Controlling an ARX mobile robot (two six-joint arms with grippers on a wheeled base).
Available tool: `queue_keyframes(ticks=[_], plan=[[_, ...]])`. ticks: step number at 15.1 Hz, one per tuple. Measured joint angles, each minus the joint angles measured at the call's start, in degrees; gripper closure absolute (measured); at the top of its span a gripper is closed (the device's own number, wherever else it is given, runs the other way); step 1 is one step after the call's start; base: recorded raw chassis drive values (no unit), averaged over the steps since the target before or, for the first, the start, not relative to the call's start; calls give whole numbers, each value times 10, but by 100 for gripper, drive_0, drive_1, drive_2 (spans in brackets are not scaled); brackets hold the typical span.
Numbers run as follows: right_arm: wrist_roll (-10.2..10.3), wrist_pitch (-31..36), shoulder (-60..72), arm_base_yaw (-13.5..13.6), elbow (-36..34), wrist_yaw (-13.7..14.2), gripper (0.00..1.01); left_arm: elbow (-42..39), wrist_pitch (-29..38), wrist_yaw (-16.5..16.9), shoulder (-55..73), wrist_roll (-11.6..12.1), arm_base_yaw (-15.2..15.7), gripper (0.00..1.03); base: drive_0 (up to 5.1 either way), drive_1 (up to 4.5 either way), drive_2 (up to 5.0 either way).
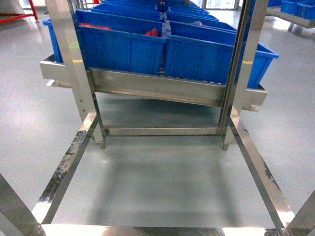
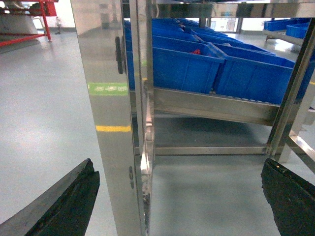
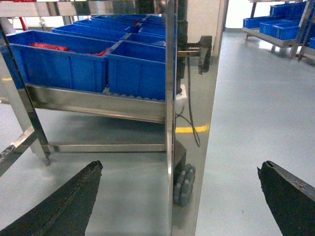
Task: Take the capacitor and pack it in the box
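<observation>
No capacitor and no box show in any view. My left gripper [image 2: 178, 162] is open, its two black fingers [image 2: 64, 201] spread wide on either side of a steel rack post [image 2: 115, 123], with nothing between them but the post and floor. My right gripper [image 3: 180, 163] is open too, black fingers [image 3: 288, 196] far apart astride another steel post [image 3: 192, 118]. Neither gripper appears in the head view. Ahead, blue bins [image 1: 128, 46] sit on a slanted steel shelf [image 1: 147, 86]. One bin holds red items [image 1: 152, 33] that are too small to identify.
The steel rack frame surrounds me: posts [image 1: 74, 54] left and right, low floor rails [image 1: 64, 169] and a cross bar [image 1: 162, 131]. Grey floor lies beneath. Yellow tape [image 3: 189, 129] marks the posts. More blue bins [image 3: 275, 22] stand on a far rack at right.
</observation>
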Motion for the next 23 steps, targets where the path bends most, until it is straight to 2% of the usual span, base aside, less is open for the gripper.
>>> queue_keyframes(ticks=[23], plan=[[-1, 0, 0, 0, 0, 0, 3, 0, -1, 0, 0, 0, 0, 5, 0, 0, 0]])
